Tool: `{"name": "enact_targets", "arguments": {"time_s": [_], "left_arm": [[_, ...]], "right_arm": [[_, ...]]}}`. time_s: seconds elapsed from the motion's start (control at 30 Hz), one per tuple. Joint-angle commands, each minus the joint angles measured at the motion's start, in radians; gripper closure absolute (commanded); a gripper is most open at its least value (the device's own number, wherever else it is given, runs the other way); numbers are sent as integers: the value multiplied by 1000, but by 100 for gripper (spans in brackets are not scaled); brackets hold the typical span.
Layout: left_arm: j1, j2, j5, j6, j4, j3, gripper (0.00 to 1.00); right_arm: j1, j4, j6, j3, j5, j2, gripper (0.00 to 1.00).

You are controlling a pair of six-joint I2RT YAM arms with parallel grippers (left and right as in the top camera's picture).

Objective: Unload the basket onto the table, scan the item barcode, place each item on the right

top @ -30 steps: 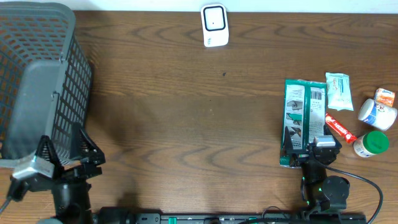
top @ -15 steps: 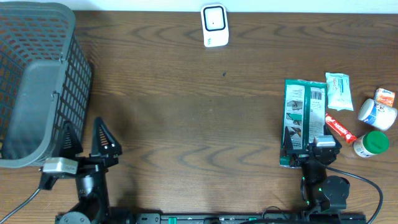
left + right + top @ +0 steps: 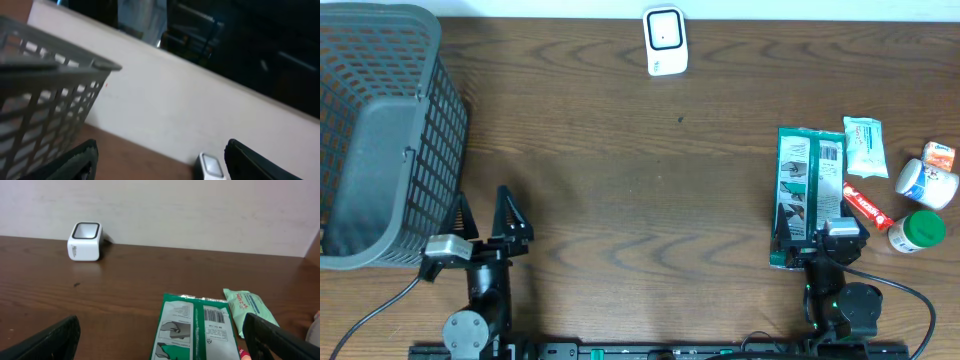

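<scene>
Starting stage: green packet [image 3: 809, 195] flat on bench [image 3: 620, 190], not yet gripped; scanner [image 3: 665, 40] well apart; left tool [image 3: 485, 218], right tool [image 3: 817, 232] spread, empty.

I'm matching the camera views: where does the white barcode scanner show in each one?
Overhead: scanner at top centre, near the far edge.
Left wrist: scanner at the bottom edge, right of centre, partly cut off.
Right wrist: scanner at upper left.
Shared landmark: the brown table it stands on.
</scene>
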Motion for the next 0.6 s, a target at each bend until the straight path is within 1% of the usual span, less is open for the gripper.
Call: {"name": "enact_targets", "arguments": {"time_s": [0.0,0.17,0.3,0.37,0.4,0.43,0.57], "left_arm": [[6,-8,13,-11,-39,-8,20],[6,-8,13,-11,-172,-8,20],[6,-8,13,-11,-345,-8,20],[6,-8,14,11,-418,-8,20],[6,-8,21,29,-444,-8,20],[6,-8,35,72,-452,-8,20],[6,-8,123,294,-446,-8,20]], "right_arm": [[-12,-3,-12,-1,-4,-6,1],[-12,-3,-12,-1,-5,-6,1],[-12,-3,-12,-1,-5,-6,1],[-12,-3,-12,-1,-4,-6,1],[-12,-3,-12,-1,-5,-6,1],[-12,-3,-12,-1,-5,-6,1],[-12,-3,-12,-1,-5,-6,1]]}}
